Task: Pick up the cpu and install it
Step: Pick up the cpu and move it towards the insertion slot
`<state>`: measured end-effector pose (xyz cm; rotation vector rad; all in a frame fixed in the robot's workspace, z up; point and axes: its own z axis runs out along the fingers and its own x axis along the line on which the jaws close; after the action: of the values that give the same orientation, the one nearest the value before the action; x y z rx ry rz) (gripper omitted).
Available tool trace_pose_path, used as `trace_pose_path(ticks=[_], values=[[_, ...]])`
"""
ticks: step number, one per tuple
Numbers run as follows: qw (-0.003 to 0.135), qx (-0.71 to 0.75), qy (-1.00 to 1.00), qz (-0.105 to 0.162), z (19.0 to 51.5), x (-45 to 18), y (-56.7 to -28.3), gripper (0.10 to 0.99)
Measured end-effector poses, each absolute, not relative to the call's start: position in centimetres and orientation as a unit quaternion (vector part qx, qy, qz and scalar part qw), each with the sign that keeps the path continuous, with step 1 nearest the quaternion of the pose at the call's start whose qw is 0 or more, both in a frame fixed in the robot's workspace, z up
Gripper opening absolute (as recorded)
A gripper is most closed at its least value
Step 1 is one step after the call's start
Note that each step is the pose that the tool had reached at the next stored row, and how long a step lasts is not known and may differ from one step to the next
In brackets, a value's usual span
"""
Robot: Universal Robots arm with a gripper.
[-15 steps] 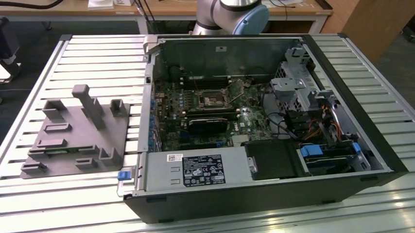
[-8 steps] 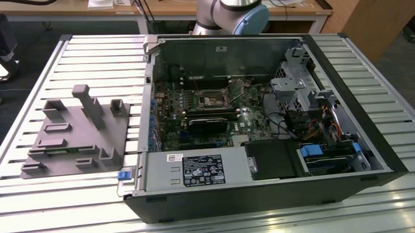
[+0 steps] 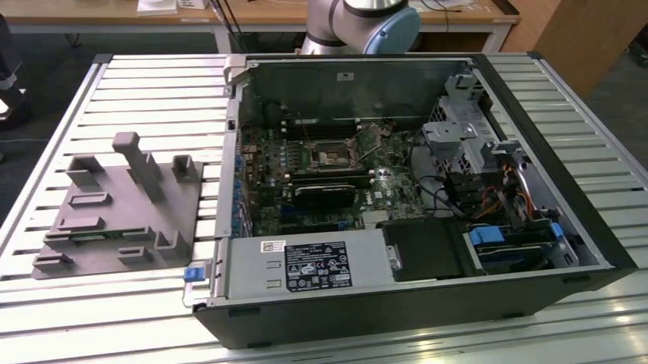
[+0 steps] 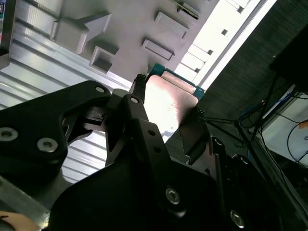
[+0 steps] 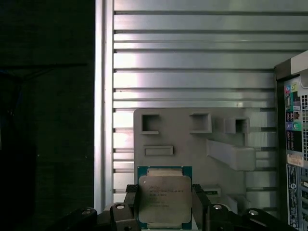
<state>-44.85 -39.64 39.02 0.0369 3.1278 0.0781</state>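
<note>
Your claw (image 5: 165,209) pinches the cpu (image 5: 164,198) by 2 opposite edges in the first wrist view, likely to keep it level, clear of the tray (image 5: 187,139).

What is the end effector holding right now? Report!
End effector shut on the cpu. Cpu aloft over the grey tray. Computer case beside tray, not under cpu.
</note>
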Motion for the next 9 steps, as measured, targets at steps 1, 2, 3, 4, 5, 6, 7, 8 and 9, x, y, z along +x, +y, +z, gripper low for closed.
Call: trace_pose_path(ticks=[1, 2, 3, 4, 5, 6, 7, 8, 9], values=[[0.006, 0.012, 1.000, 0.025, 39.2, -44.8, -39.6, 0.533], [0.006, 0.012, 1.000, 0.025, 39.3, -44.8, -39.6, 0.533], [0.006, 0.012, 1.000, 0.025, 39.4, -44.8, -39.6, 0.533], [0.006, 0.012, 1.000, 0.025, 39.6, -44.8, -39.6, 0.533], [0.006, 0.012, 1.000, 0.025, 39.7, -44.9, -39.6, 0.533], [0.006, 0.012, 1.000, 0.025, 39.9, -44.9, -39.6, 0.533], [0.006, 0.012, 1.000, 0.025, 40.0, -44.9, -39.6, 0.533], [0.006, 0.012, 1.000, 0.025, 40.2, -44.8, -39.5, 0.533], [0.006, 0.012, 1.000, 0.025, 40.3, -44.8, -39.5, 0.533]])
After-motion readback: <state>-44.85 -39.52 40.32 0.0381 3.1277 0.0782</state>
